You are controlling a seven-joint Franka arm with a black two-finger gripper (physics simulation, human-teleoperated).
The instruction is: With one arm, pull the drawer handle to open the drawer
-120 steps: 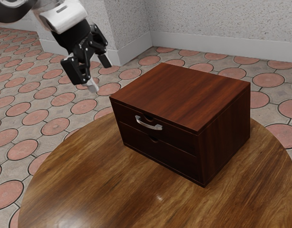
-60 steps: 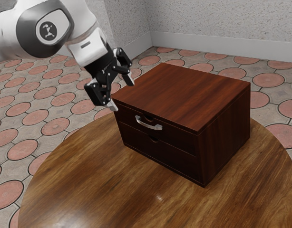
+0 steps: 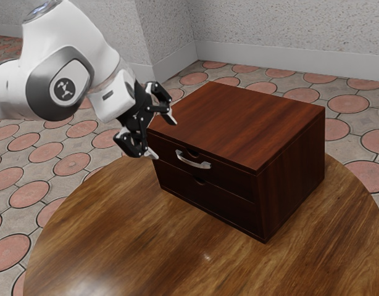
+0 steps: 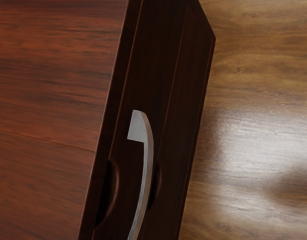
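Noted curved silver metal handle [image 3: 192, 160] [image 4: 142, 170] on shut upper drawer [image 3: 229, 176] of dark red-brown wooden cabinet [image 3: 251, 120]. Looked rigid, smooth, probably slick; best gripped across mid-bar, where the scooped recess [image 4: 109, 192] behind gave finger room. Drawer judged light, sliding straight out. Black two-finger hand [image 3: 160, 135] spread wide, empty, just beside cabinet's front corner, short of handle. Cabinet stood on round wooden table [image 3: 134, 246].
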